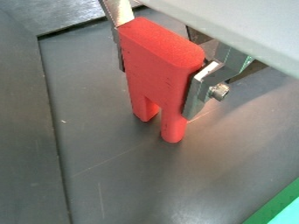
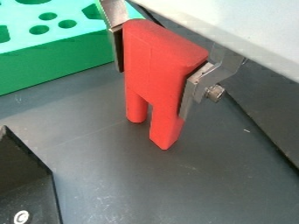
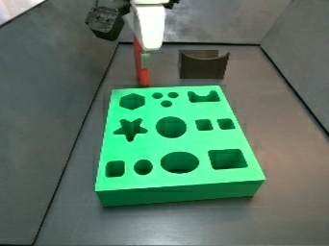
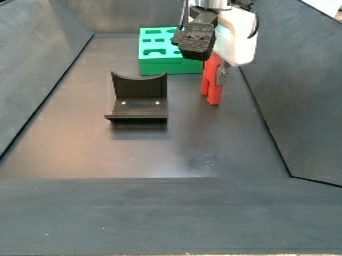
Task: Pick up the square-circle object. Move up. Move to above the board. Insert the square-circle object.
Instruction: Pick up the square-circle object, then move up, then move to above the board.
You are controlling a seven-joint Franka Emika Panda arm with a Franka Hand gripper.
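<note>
The square-circle object (image 1: 158, 70) is a slim red block with a notch forming two legs at its lower end. It stands upright between my gripper's (image 1: 160, 74) fingers, which are shut on its upper part in both wrist views (image 2: 158, 74). Its legs are at or just above the dark floor; I cannot tell whether they touch. In a side view the gripper (image 3: 145, 43) holds the red block (image 3: 142, 62) just beyond the far edge of the green board (image 3: 180, 192). Seen from the opposite side, the block (image 4: 211, 85) hangs under the gripper (image 4: 214, 60), beside the board (image 4: 160, 66).
A dark grey block with a curved scoop (image 3: 202, 63) stands on the floor beyond the board, also in a side view (image 4: 136, 98). The board's edge shows in both wrist views (image 2: 47, 39), (image 1: 286, 208). Dark walls enclose the floor.
</note>
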